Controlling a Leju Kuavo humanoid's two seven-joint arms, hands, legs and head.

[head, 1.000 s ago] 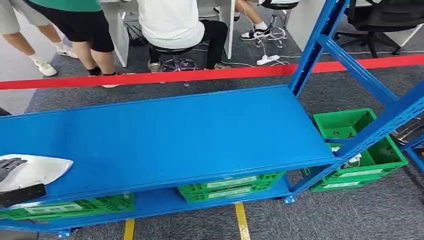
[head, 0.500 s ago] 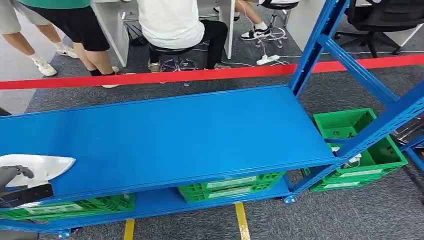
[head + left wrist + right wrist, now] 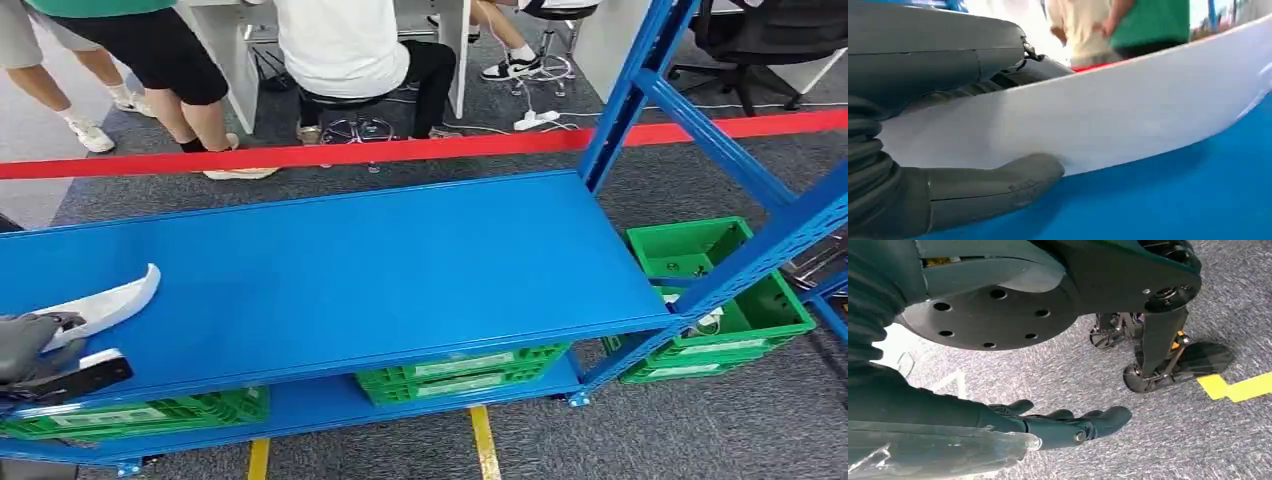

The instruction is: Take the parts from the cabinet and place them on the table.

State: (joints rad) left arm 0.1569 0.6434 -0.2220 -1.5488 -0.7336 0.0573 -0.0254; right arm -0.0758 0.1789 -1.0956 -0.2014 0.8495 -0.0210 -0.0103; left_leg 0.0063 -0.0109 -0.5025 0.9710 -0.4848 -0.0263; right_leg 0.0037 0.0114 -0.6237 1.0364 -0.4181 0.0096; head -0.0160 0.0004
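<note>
A white curved part [image 3: 110, 297] stands tilted up on its edge at the near left end of the blue cabinet shelf [image 3: 350, 270]. My left hand [image 3: 30, 345] grips its near end. In the left wrist view the thick thumb [image 3: 993, 185] presses one face of the white part [image 3: 1128, 115] and the darker fingers [image 3: 973, 90] lie behind the other face. My right hand [image 3: 1063, 422] hangs beside my body over grey carpet, fingers stretched out and apart, holding nothing.
Green crates [image 3: 460, 370] sit on the lower shelf, and more green crates [image 3: 715, 300] stand on the floor at the right. Blue uprights [image 3: 640, 90] rise at the right end. A red tape [image 3: 400, 150] runs behind the shelf, with people beyond it.
The white part lay flat on the shelf; now my left hand has turned it up on edge and raised its far tip. A person behind has shifted their feet.
</note>
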